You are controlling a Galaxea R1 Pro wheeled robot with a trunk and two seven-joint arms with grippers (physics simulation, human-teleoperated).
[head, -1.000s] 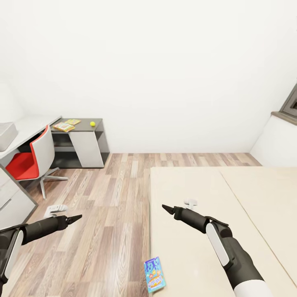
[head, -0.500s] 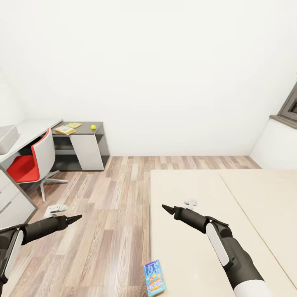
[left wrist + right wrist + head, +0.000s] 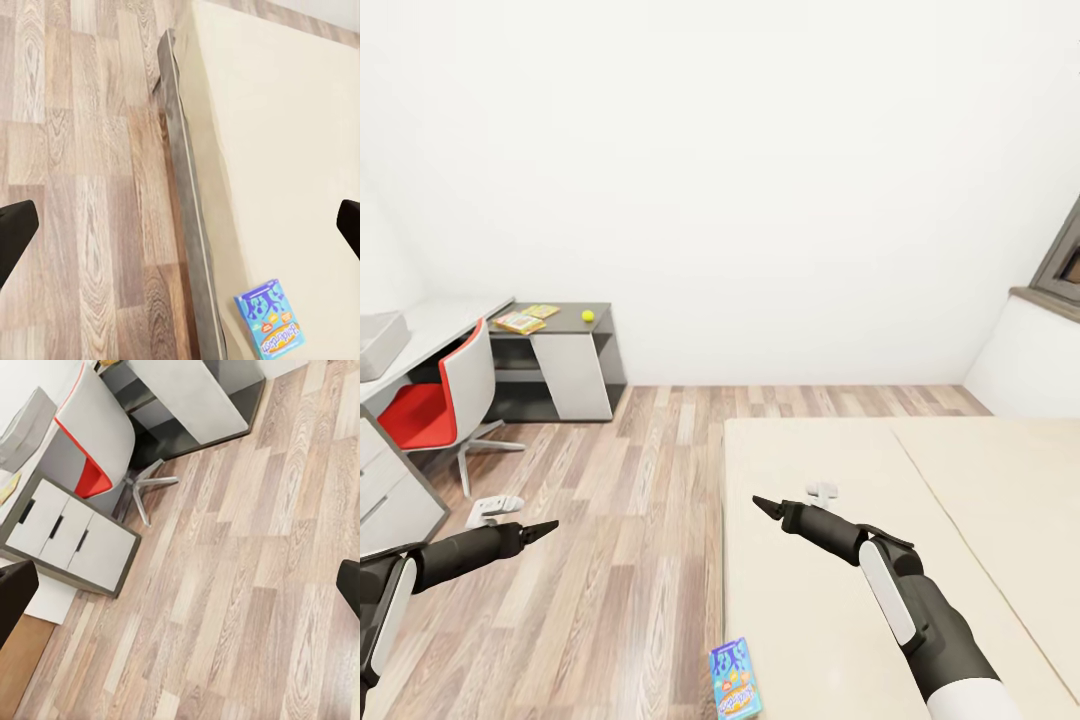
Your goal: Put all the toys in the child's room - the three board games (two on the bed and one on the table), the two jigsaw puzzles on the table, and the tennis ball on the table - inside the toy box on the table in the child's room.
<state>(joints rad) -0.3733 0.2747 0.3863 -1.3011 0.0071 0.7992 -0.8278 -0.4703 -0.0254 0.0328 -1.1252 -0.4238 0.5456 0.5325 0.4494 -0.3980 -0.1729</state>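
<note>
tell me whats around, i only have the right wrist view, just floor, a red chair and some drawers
Observer: The bed lies at the robot's right; the right gripper hangs over its near left part, open.
Operator: any toys on the bed
Observer: A small blue board game lies flat near the mattress's left edge, close to the robot.
Operator: and the tennis ball
Observer: The tennis ball sits on the dark low section of the table by the far wall, with flat colourful toys beside it.
</note>
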